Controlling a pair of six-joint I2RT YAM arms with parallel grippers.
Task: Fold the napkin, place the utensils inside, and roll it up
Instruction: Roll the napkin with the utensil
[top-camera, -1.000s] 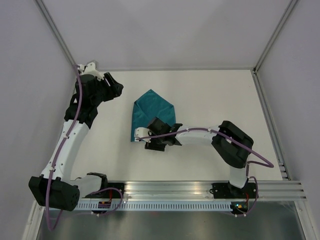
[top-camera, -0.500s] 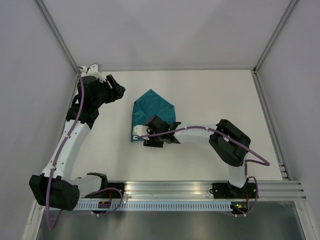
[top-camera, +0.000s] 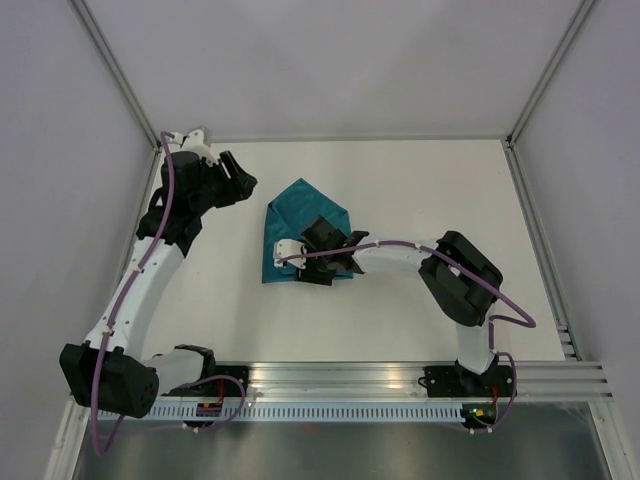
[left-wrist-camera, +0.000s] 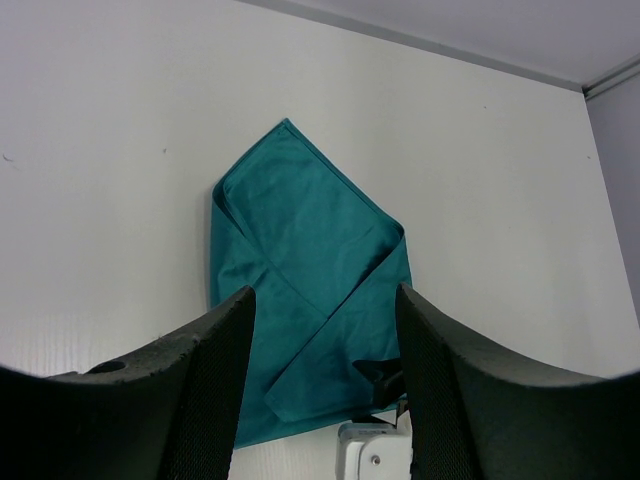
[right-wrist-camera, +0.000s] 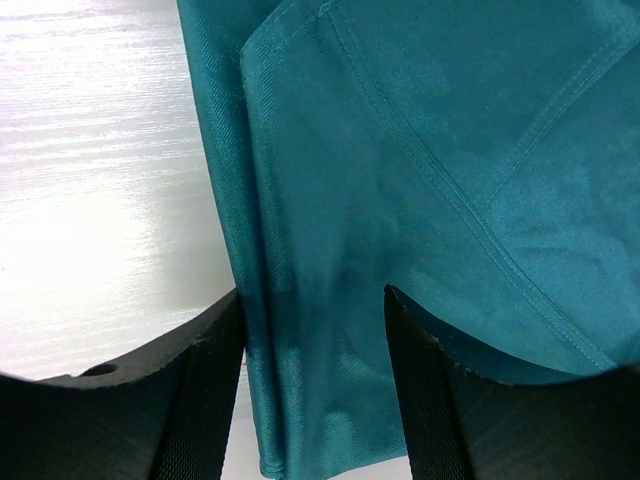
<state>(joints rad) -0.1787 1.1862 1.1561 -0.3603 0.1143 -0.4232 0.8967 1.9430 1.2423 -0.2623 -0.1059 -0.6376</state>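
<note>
Teal napkin (top-camera: 305, 215) folded, right hand (right-wrist-camera: 310, 305) splayed over its near edge — left hand (left-wrist-camera: 322, 300) released too. A pinch could drag layers apart.

— What's around you besides the job itself?
— Your white table (top-camera: 430, 190), matte, boxed by pale grey wall panels (top-camera: 330, 60) along its far, left and right edges. Aluminium posts (top-camera: 549, 72) rise at both far corners.
— And your near edge?
— A ribbed aluminium rail (top-camera: 340, 377) runs along it, with a slotted white strip (top-camera: 350, 409) just beside.
</note>
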